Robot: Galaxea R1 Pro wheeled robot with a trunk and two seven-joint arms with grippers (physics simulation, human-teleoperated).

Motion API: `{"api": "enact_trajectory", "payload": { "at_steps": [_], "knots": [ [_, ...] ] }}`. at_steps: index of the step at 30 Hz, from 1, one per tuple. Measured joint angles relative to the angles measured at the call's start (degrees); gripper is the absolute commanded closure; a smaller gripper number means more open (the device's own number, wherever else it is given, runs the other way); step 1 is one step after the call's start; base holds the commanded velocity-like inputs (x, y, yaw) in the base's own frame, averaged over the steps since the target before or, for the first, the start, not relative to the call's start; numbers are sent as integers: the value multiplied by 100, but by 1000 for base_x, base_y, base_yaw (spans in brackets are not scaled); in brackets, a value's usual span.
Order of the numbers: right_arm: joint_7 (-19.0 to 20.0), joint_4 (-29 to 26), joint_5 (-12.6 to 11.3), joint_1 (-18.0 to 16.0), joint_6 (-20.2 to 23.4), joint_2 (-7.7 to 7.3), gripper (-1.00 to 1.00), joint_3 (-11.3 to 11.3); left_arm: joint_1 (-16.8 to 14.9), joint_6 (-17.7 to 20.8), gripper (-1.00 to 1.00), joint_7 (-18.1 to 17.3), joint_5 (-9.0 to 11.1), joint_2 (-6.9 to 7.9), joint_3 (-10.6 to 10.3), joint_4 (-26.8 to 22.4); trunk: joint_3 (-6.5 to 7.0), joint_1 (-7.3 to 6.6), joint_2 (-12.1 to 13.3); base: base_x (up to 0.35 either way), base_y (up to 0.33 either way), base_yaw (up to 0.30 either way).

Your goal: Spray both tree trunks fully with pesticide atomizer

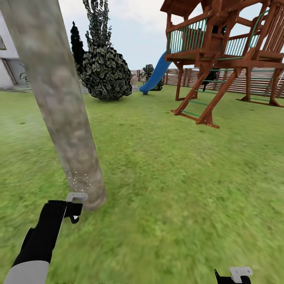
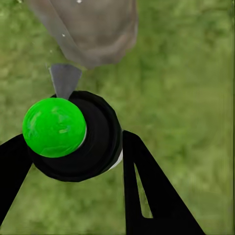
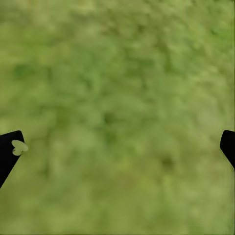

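**Atomizer aimed at trunk base**

The left hand (image 2: pixel 73 161) is clamped on the pesticide atomizer (image 2: pixel 73 134), one finger either side of its black body. The green cap faces the wrist camera; the grey nozzle points at the tree trunk (image 1: pixel 65 118) base, just beside it. In the head view, lower left, white pesticide (image 1: pixel 79 179) specks dot the trunk. The right hand (image 3: pixel 117 147) hangs with fingers apart over the lawn (image 1: pixel 177 177).

No text, label, brand, number or sign can be read anywhere: neither on the black round atomizer with its glossy green cap (image 2: pixel 55 127) nor on the red-brown wooden play tower (image 1: pixel 225 51).
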Motion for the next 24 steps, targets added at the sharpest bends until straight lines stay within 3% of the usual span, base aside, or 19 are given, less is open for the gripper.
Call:
{"api": "enact_trajectory", "payload": {
  "at_steps": [2, 6, 15, 24],
  "knots": [
    [0, 0, -2, 0, 0, 0, -100, 0, 9, 143, 100, -6, -8, -7, -7, -286, 0, 0, 0, 143, -169, 34],
    [0, 1, -2, 0, 0, 0, -100, 0, 11, 169, 100, -7, -6, -10, 72, -350, 0, 0, 0, 21, -21, 17],
    [0, 1, -2, 0, 0, 0, -100, -1, 11, 162, 100, -7, -19, 39, 93, -351, 0, 0, 0, 1, 0, 259],
    [0, 1, -2, 0, 0, 0, -100, 0, 11, 157, 100, 12, -17, 39, 167, -324, 0, 0, 0, 84, -238, 30]
  ]
}}
